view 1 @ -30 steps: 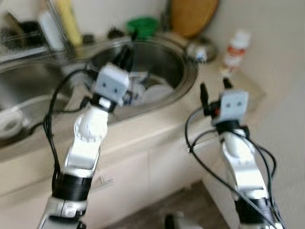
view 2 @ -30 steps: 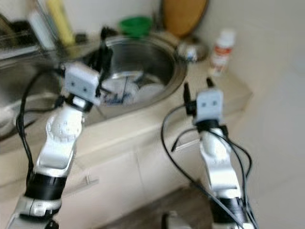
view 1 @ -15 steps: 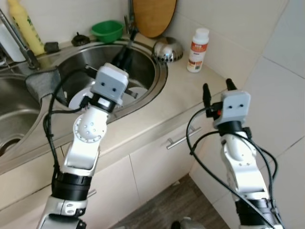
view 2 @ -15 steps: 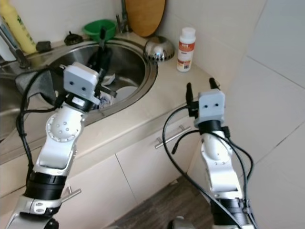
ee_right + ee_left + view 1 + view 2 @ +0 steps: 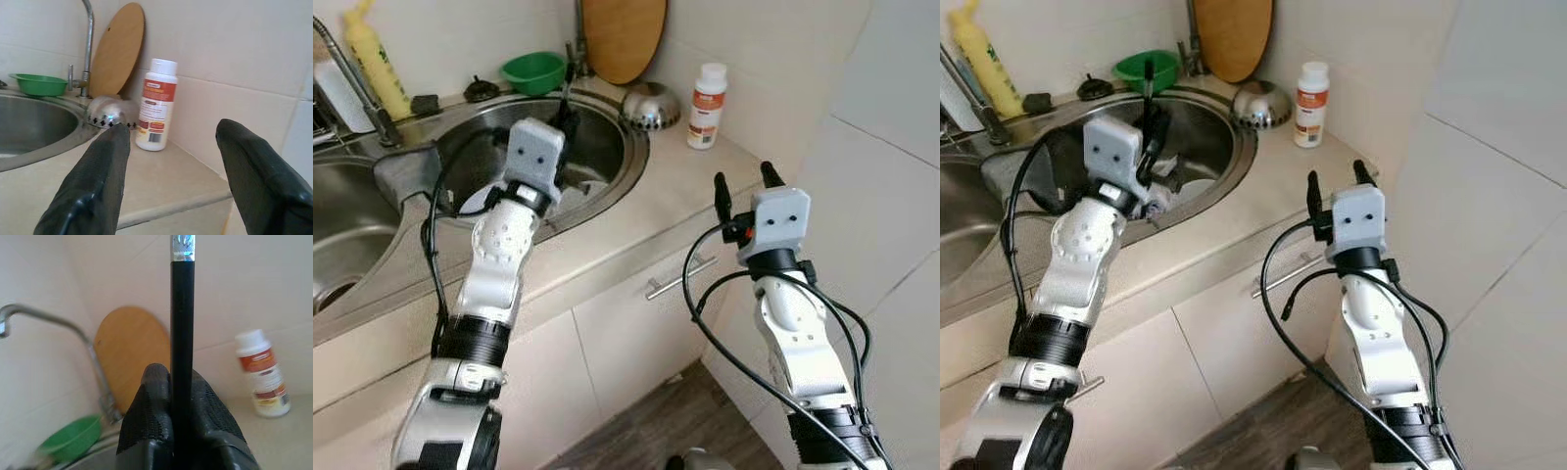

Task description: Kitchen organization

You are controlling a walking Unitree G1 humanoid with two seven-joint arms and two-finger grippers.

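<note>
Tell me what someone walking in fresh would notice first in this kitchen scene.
Probably the left gripper over the round steel sink, clamped on a thin black handle that stands upright. Next, the right gripper, open above the counter edge, facing a white bottle with an orange label and a wooden board leaning on the tiled wall.

A sink (image 5: 607,147) sits in the tabletop (image 5: 675,186). Behind it stand a bowl (image 5: 532,70) and a board (image 5: 623,37) against the wall; a bottle (image 5: 707,93) stands at its right, a strainer (image 5: 650,106) between.
</note>
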